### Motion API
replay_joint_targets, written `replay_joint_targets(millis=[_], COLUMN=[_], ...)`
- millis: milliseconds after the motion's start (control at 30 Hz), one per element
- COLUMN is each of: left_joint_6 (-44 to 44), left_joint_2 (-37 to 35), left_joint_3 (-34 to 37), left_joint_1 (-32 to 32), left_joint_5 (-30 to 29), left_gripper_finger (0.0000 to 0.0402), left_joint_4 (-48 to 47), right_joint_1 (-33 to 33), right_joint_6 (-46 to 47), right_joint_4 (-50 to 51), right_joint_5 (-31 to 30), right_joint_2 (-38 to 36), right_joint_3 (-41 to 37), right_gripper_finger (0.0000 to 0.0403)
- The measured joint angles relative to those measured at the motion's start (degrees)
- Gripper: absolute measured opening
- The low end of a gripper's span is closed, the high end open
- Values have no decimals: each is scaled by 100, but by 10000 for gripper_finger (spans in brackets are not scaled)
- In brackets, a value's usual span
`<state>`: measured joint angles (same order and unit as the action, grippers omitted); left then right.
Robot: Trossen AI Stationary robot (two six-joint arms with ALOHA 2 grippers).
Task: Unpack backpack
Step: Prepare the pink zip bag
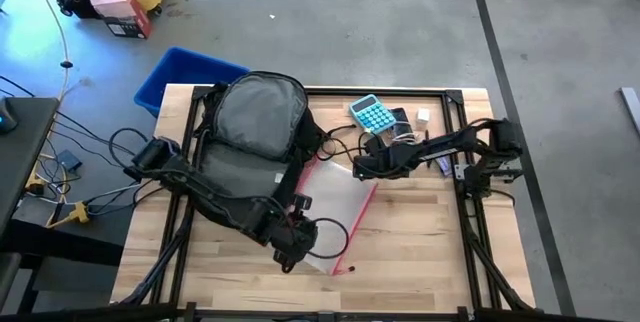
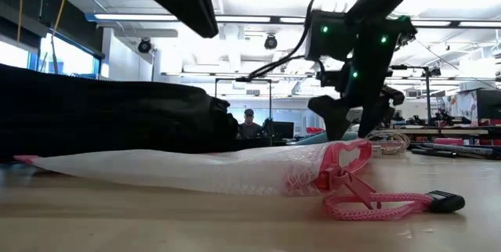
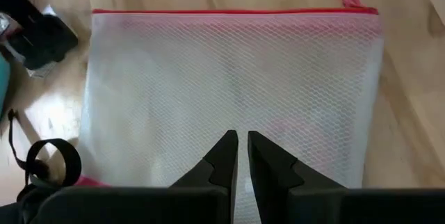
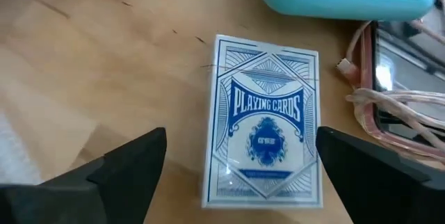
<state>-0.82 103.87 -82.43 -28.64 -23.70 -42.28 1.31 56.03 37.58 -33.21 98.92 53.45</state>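
High view: the backpack [image 1: 255,122] is being seen lying flat at the table's left-centre, and the left gripper [image 1: 291,247] is being held just below it over the mesh pouch [image 1: 335,212], fingers closed on nothing. To the right, the right gripper [image 4: 240,165] is being held wide open above a deck of playing cards [image 4: 266,130], near the teal calculator [image 1: 374,113].

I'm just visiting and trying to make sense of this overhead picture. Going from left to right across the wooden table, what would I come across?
Large black fabric backpack with grey padded panel → clear mesh zip pouch with pink edging → turquoise calculator → small white cube-shaped object.
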Motion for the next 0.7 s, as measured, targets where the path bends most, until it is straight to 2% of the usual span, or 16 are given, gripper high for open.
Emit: replay_joint_targets(millis=[400,700], left_joint_6=[-2,-2], left_joint_2=[-6,-6], left_joint_3=[-6,-10], left_joint_1=[9,9], left_joint_5=[-2,-2], left_gripper_finger=[17,17], left_joint_4=[15,16], right_joint_1=[-733,-1340], right_joint_6=[132,1044], right_joint_4=[307,1506], right_joint_5=[-263,-613], right_joint_2=[-808,-1561], right_joint_3=[4,7], right_gripper_finger=[359,359])
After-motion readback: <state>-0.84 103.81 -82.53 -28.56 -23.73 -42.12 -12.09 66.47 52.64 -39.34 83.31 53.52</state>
